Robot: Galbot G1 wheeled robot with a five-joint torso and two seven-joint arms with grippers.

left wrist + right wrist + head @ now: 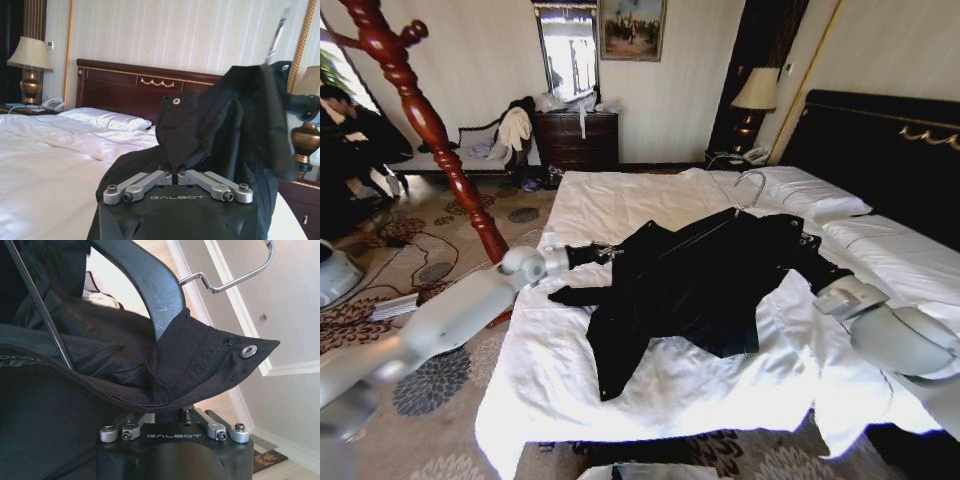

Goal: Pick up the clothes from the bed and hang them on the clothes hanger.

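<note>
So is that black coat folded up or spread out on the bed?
Spread out. The coat sprawls across the bed, sleeves flung outward, its collar lifted around the hanger.

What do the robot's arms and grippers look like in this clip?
Both arms have smooth light-grey shells, the left arm slim, the right arm bulbous. The left gripper and right gripper are black blocks lettered GALBOT, with silver bolted linkage jaws.

Matt black woven cloth of the coat (700, 280) with metal snap; glossy black hanger (150, 285), scuffed, with polished wire hook; smooth white cotton on the bed (620, 370); lacquered wooden stand (420, 110).
</note>
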